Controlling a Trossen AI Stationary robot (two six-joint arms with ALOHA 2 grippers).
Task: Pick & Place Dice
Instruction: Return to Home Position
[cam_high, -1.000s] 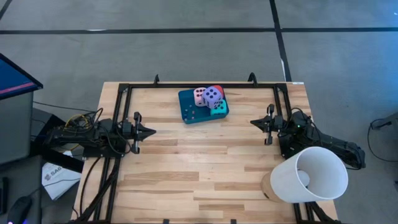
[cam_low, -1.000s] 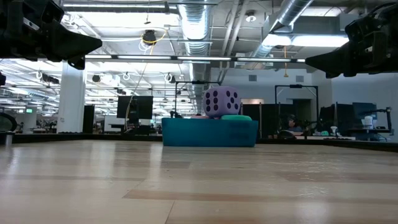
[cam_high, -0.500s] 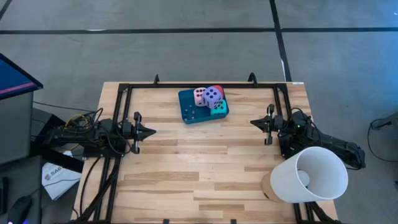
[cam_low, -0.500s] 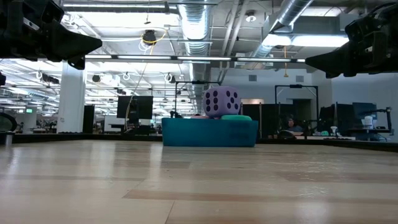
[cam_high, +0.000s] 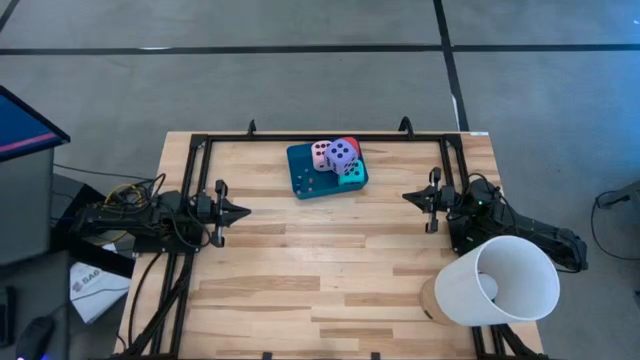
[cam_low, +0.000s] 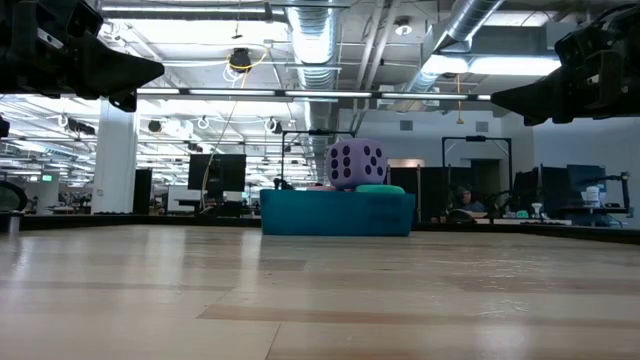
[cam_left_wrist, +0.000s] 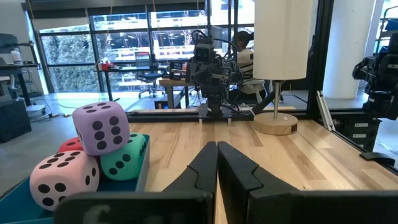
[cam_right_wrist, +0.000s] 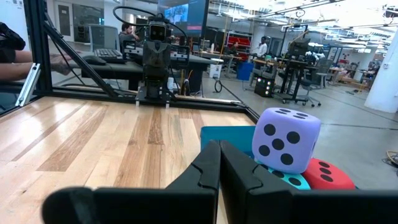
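Work looked finished: the purple die (cam_high: 342, 153) sat atop the pink die (cam_high: 320, 155), red die (cam_high: 351, 144) and turquoise die (cam_high: 353, 173) in the teal tray (cam_high: 300, 172), near the far edge of the table (cam_high: 300, 290). At opposite sides, the left gripper (cam_high: 245, 211) and right gripper (cam_high: 405, 197) hung pinched closed, empty, seemingly parked.

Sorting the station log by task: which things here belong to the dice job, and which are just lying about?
Job: purple die, pink die, red die and turquoise die, all piled in the teal tray; left gripper and right gripper, fingers shut, holding nothing.
Lying about: white lamp on the table; monitor beside it.
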